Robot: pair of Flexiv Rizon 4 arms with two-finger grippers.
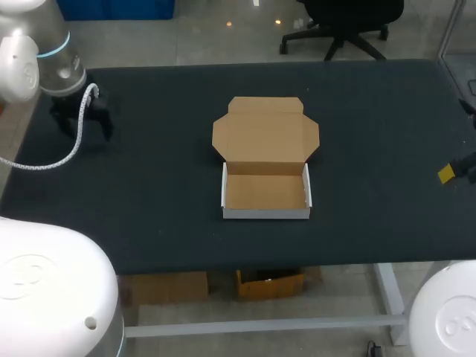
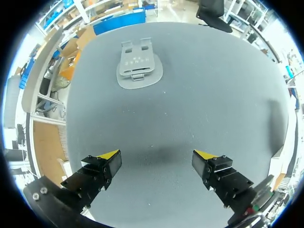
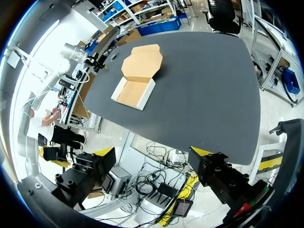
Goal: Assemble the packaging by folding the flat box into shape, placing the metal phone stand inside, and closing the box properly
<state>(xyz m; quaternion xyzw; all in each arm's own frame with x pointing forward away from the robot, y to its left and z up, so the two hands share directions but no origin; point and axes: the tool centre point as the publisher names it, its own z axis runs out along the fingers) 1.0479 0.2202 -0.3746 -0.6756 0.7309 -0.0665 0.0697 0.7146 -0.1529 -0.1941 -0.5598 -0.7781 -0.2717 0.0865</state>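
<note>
Dark grey matte table (image 1: 372,149)

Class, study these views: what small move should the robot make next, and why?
Probably move the open left hand toward the phone stand lying flat ahead of it. The box is already folded, its lid open and its inside empty, so fetching the stand seems next.

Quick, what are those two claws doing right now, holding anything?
Left gripper: open, holding nothing; the metal phone stand lies ahead of it.
Right gripper: open, holding nothing.
</note>
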